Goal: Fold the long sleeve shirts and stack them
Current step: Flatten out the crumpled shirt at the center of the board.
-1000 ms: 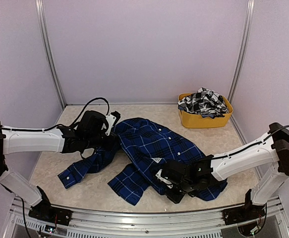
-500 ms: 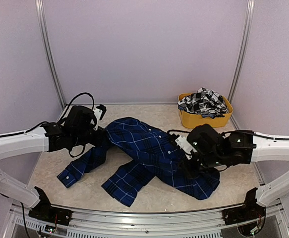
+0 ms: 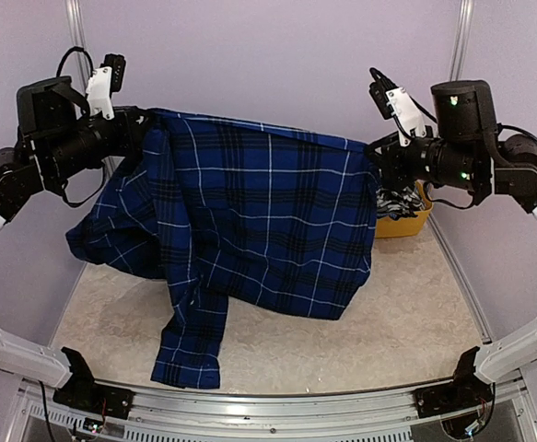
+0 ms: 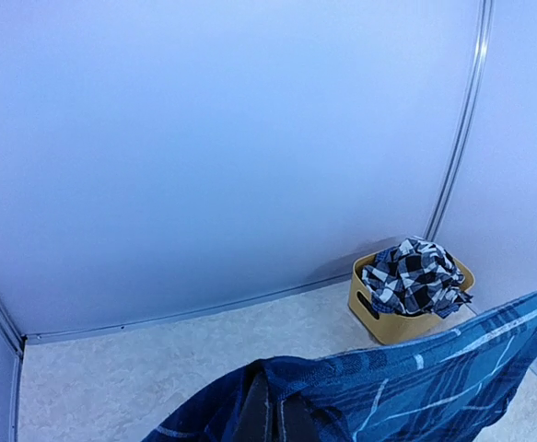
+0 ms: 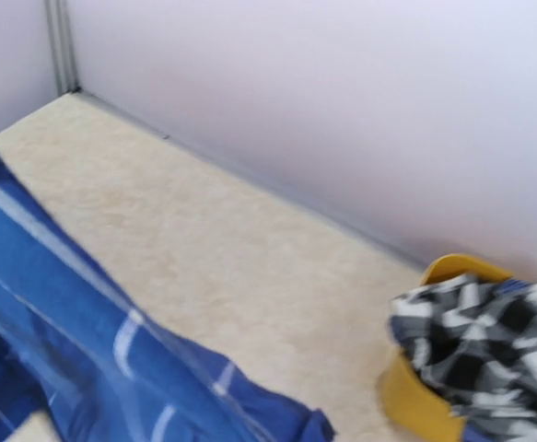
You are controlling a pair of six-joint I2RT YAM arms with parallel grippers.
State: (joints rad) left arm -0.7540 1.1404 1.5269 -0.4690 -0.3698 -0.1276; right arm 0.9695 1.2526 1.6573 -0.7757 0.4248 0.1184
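Note:
The royal blue plaid shirt (image 3: 259, 221) hangs spread in the air between my two raised arms. My left gripper (image 3: 145, 125) is shut on its upper left corner, and my right gripper (image 3: 375, 153) is shut on its upper right corner. One sleeve (image 3: 191, 354) dangles down to the table. In the left wrist view my dark fingers (image 4: 261, 416) pinch the blue cloth (image 4: 415, 387). The right wrist view is blurred and shows blue cloth (image 5: 75, 350) but not my fingers. The black-and-white checked shirt (image 4: 414, 274) lies bunched in the yellow tub (image 4: 392, 324).
The yellow tub (image 3: 404, 224) stands at the back right, partly hidden behind the hanging shirt. Pale walls with metal corner posts (image 3: 460, 37) close in the marbled table (image 3: 406, 313) on three sides.
Both arms have swung up and apart, lifting the blue shirt off the table and stretching it out in the air. The tub has not moved.

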